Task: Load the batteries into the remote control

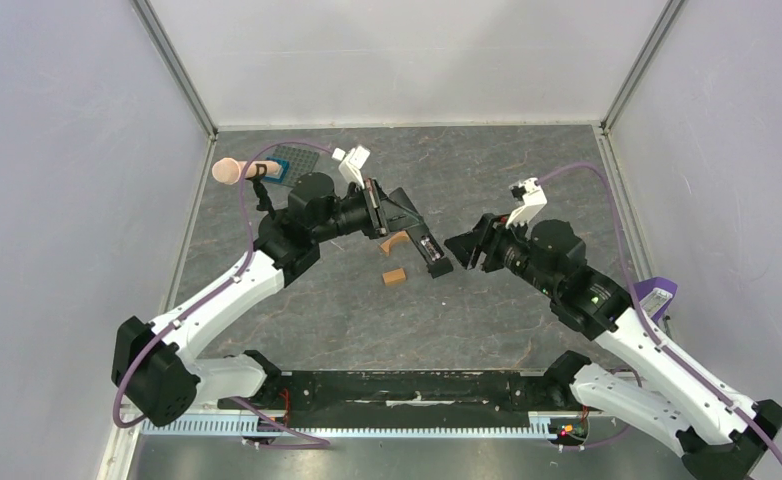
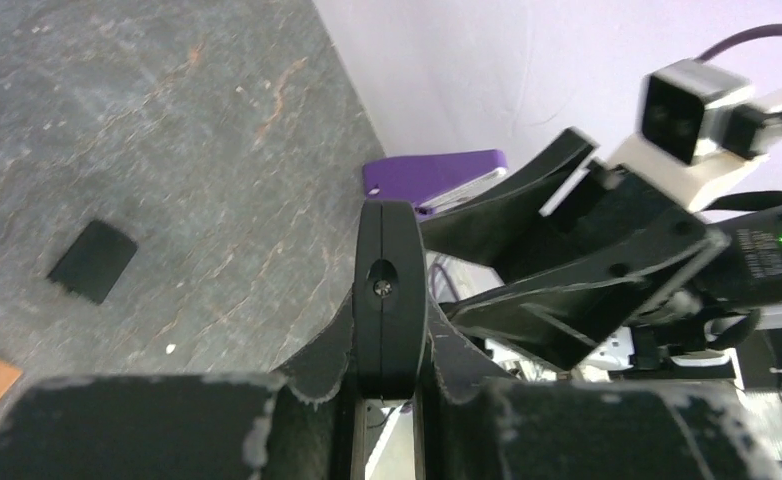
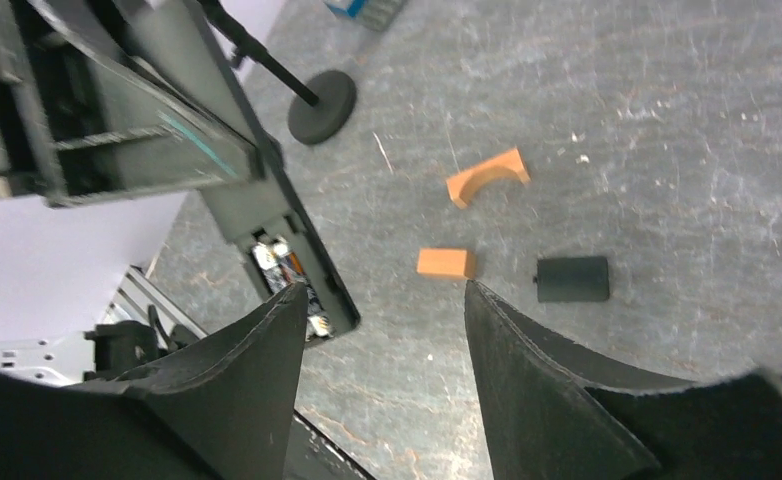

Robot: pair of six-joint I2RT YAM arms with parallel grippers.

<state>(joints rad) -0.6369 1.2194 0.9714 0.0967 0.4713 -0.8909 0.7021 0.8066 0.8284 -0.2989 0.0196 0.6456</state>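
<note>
Your left gripper (image 2: 391, 335) is clamping the remote control (image 2: 390, 250) by its front and back faces, likely stiff, light, slick plastic; right gripper (image 3: 386, 290) is hovering open at 3 o'clock.

Bright, even, diffuse light from above; no glare. Faint soft shadows on tabletop (image 1: 487, 320). Top view sharp. Wrist views: near fingers (image 3: 557, 400) soft-edged, out of focus; camera (image 2: 687, 110) in left view blurred.

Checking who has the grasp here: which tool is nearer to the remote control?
Left. The left tool is shut on the remote control, gripping it between both fingers; the right tool is open, just beside the remote's free end.
</note>
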